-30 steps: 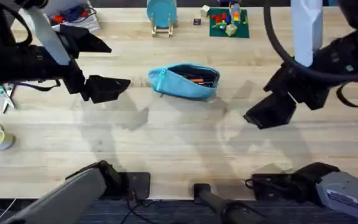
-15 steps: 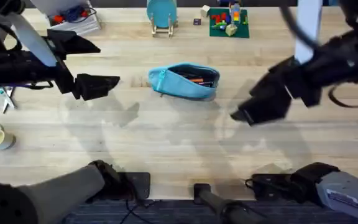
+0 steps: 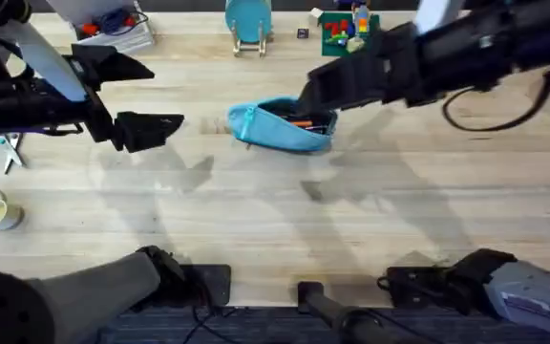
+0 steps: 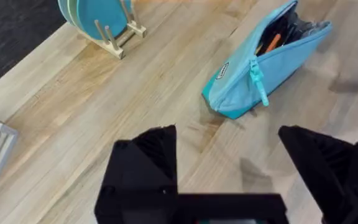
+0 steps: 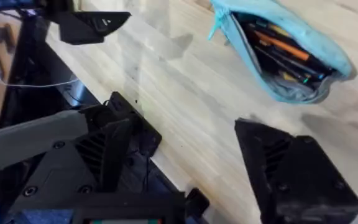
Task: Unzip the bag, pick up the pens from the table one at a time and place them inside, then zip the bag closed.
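— Where's the bag [image 3: 284, 124]?
— Far middle of the table [image 3: 256, 210], unzipped, pens [image 5: 277, 51] inside.
— And the grippers?
— Left gripper [image 3: 165, 129] hangs left of it, fingers spread, empty. Right gripper [image 3: 323, 91] hovers at its right end, fingers apart.

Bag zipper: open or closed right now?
Open. The bag gapes along its top, with pens visible inside in the right wrist view; the zipper pull hangs at one end.

2 matte black arms, grey bases, black looping cables, blocky angular black fingers [image 4: 145, 165]
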